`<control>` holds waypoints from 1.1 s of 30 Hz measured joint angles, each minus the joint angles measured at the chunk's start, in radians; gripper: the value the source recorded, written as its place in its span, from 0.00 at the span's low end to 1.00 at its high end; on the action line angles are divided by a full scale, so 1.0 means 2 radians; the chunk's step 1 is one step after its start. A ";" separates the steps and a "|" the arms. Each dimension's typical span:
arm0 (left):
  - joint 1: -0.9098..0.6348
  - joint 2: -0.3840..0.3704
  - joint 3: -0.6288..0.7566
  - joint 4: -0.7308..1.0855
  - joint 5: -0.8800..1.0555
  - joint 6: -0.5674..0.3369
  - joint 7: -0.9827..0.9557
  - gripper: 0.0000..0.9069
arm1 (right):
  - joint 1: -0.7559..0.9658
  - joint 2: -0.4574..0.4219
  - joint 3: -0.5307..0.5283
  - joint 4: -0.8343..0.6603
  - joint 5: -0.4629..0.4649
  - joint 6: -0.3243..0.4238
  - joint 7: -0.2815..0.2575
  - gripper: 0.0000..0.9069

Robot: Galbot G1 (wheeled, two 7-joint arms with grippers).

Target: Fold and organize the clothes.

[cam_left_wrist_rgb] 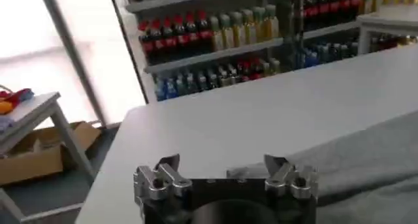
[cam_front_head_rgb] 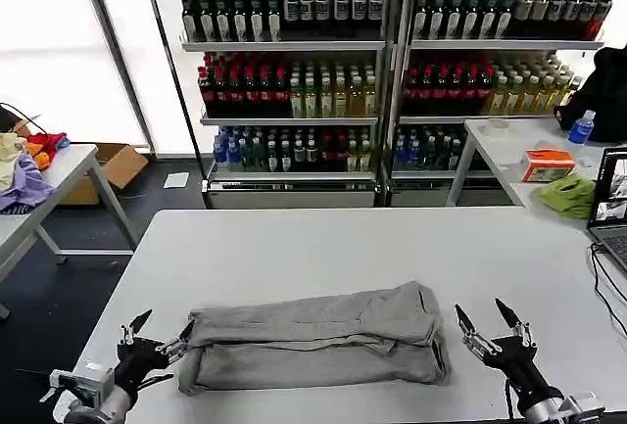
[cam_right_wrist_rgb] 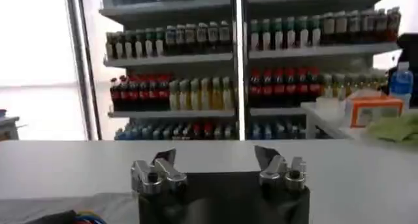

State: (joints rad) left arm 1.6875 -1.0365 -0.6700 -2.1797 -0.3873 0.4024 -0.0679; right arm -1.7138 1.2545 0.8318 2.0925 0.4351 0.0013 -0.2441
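One light grey shirt (cam_front_head_rgb: 313,341) lies folded into a long band near the front of the white table (cam_front_head_rgb: 323,248). My left gripper (cam_front_head_rgb: 162,331) stands open at the shirt's left end, its inner finger close to the cloth edge. In the left wrist view the left gripper (cam_left_wrist_rgb: 222,161) has nothing between its jaws, and the grey shirt (cam_left_wrist_rgb: 366,160) lies beside it. A little off the shirt's right end, my right gripper (cam_front_head_rgb: 480,309) is open and empty. The right wrist view shows the right gripper (cam_right_wrist_rgb: 215,155) over bare table, with a bit of grey shirt (cam_right_wrist_rgb: 39,209) and coloured wires at the corner.
Shelves of bottles (cam_front_head_rgb: 392,71) fill the back. A side table at the left holds a heap of coloured fabrics (cam_front_head_rgb: 24,164), with a cardboard box (cam_front_head_rgb: 118,162) behind. At the right are a lime-green cloth (cam_front_head_rgb: 568,194), an orange box (cam_front_head_rgb: 549,163), a laptop (cam_front_head_rgb: 612,209) and cables.
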 measured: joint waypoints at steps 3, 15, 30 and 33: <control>0.000 -0.019 0.019 0.000 0.006 -0.008 -0.022 1.00 | -0.007 0.003 0.000 -0.002 -0.006 0.022 0.000 1.00; -0.018 -0.071 0.073 0.022 0.029 0.004 -0.084 1.00 | -0.023 0.011 -0.013 -0.005 -0.020 0.069 0.007 1.00; -0.033 -0.099 0.107 0.037 0.019 0.023 -0.119 0.00 | -0.023 0.014 -0.027 -0.010 -0.019 0.088 0.022 1.00; -0.033 -0.103 0.111 0.038 0.019 0.023 -0.120 0.00 | -0.020 0.015 -0.029 -0.010 -0.015 0.089 0.026 1.00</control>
State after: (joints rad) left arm 1.6210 -1.2418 -0.4476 -2.1036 -0.3490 0.4474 -0.3077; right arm -1.7535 1.2845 0.7737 2.0720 0.4061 0.1802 -0.1922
